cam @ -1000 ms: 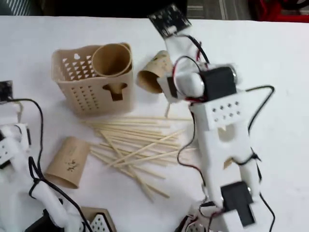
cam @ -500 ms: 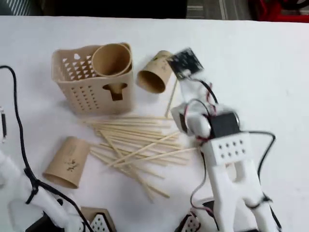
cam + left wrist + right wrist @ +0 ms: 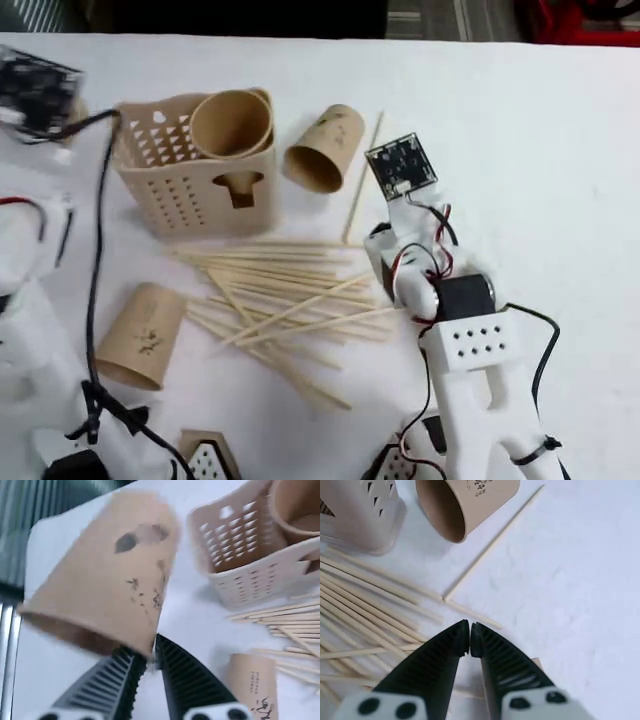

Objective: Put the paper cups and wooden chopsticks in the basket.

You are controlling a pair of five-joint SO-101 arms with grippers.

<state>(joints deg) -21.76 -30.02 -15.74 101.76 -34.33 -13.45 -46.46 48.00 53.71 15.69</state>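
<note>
My left gripper (image 3: 147, 652) is shut on the rim of a brown paper cup (image 3: 105, 590), held above the table beside the beige basket (image 3: 250, 555). The basket (image 3: 190, 175) holds one cup (image 3: 232, 122). A second cup (image 3: 322, 150) lies on its side just right of the basket, and a third (image 3: 142, 335) lies at the front left. Wooden chopsticks (image 3: 290, 300) are strewn in front of the basket, and one chopstick (image 3: 362, 180) lies apart. My right gripper (image 3: 469, 632) is shut on nothing, low over the table at the pile's right edge (image 3: 365, 615), short of the lying cup (image 3: 465, 500).
The right arm (image 3: 450, 320) stands at the front right, its camera board (image 3: 402, 165) over the wrist. The left arm's board (image 3: 35, 90) and black cable (image 3: 100, 250) hang left of the basket. White table lies bare at the right and back.
The right arm has drawn back from the lying cup toward the front. The left arm has swung up from the front left to beside the basket.
</note>
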